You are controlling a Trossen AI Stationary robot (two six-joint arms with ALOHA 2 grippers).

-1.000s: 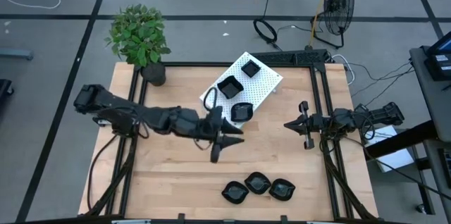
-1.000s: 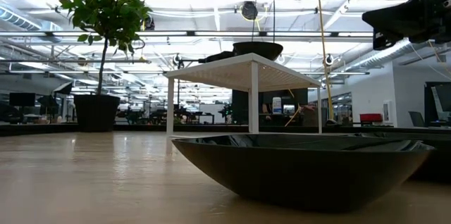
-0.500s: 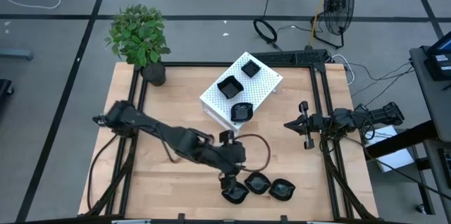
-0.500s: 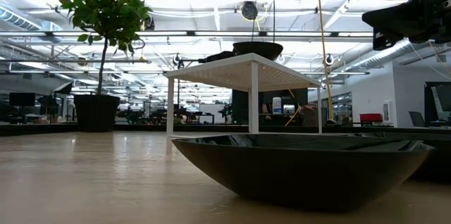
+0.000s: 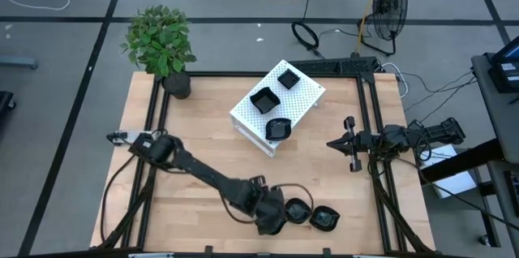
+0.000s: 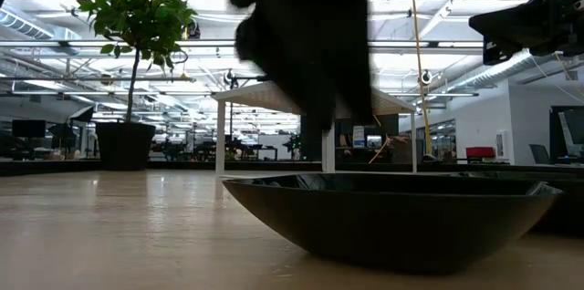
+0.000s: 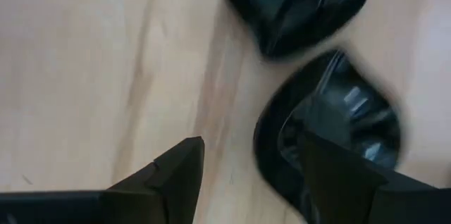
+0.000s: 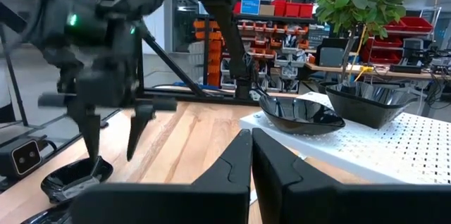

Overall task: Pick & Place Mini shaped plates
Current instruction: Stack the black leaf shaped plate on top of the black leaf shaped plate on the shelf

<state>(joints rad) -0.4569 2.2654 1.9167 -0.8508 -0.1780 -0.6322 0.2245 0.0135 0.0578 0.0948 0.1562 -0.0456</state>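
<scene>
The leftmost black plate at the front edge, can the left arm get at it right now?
Probably yes. The left tool hangs right over the leftmost plate with its fingers spread, one finger already over the rim, and nothing lies between. The neighbouring plate sits close beside it.

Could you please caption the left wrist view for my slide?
Open left pincer straddling the rim of a black plate.

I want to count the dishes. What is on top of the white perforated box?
Three black mini plates sit on the white perforated box. Whatever is beneath them is covered.
</scene>
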